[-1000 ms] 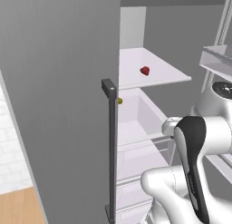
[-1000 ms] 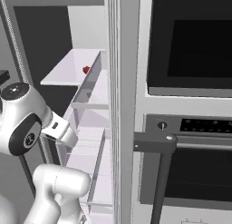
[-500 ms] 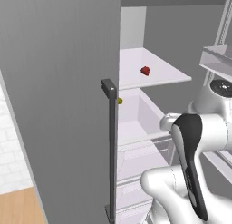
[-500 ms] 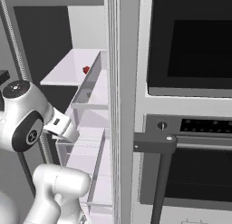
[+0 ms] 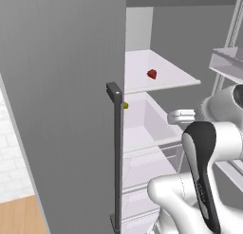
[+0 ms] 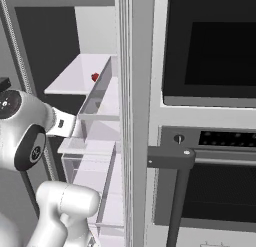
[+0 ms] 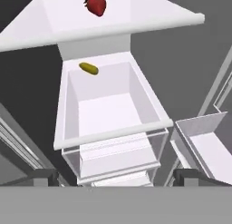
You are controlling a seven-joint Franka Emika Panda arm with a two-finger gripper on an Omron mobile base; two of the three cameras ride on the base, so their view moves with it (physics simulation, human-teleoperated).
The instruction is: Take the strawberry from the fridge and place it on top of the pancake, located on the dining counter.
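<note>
Strawberry [image 7: 95, 4] sits on white fridge shelf [image 7: 149, 17], upper part of hand view, untouched. Same berry seen in left base view [image 5: 152, 74] mid-shelf, and in right base view [image 6: 95, 77] also about mid-shelf.

Fridge [image 5: 61, 86] stands open; grey door w/ long dark bar handle [image 5: 115, 152] fills left of left base view. Below shelf: clear drawer [image 7: 108, 114], pushed in, w/ small yellow fruit [image 7: 89, 68] lying at its back edge. More clear drawers stacked under it. Door bin [image 7: 206, 141] at right of hand view.

Gripper [image 7: 118, 177] open, jaws spread wide, nothing between them; 2 dark fingertips [image 7: 41, 177] low in hand view, aimed at drawer front, well below and apart from berry.

Arm [image 5: 204, 166] white w/ dark joints, rises at lower right of left base view, wrist reaching toward fridge interior. Oven [image 6: 210, 116] w/ dark glass and bar handle at right of right base view, beside fridge door edge.
</note>
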